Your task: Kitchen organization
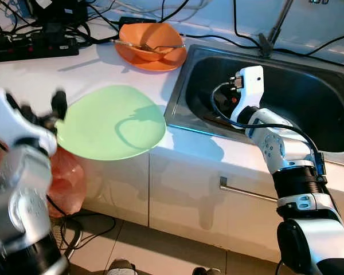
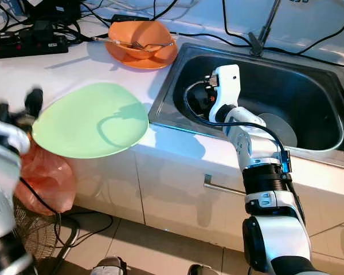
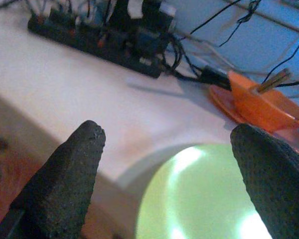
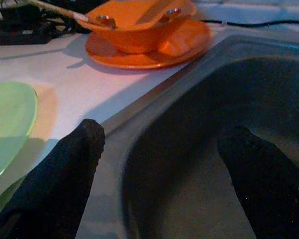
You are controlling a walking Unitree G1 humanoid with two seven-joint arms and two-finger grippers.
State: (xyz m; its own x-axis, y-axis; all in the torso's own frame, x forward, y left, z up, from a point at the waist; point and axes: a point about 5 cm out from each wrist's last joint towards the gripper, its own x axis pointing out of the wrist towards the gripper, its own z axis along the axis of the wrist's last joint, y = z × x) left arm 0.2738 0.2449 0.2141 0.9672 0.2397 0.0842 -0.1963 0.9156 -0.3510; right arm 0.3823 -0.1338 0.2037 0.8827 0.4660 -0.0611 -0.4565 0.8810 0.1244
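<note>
A light green plate [image 1: 110,122] lies on the white counter [image 1: 40,74] with its near rim sticking out past the counter edge. My left gripper [image 3: 169,132] is open at the plate's left rim, its fingers [image 1: 58,103] apart with the plate [image 3: 199,194] just ahead and nothing held. At the back, an orange bowl [image 1: 151,39] with a utensil in it sits on an orange plate [image 1: 160,62]. My right gripper [image 4: 163,132] is open and empty, over the steel sink [image 1: 286,91] by its left wall, facing the bowl [image 4: 139,22].
A power strip [image 1: 34,46] and tangled cables lie at the back left. The faucet [image 1: 274,28] rises behind the sink. A round grey disc [image 2: 278,129] sits on the sink floor. A red plastic bag [image 1: 66,177] hangs under the counter edge, against white cabinet fronts.
</note>
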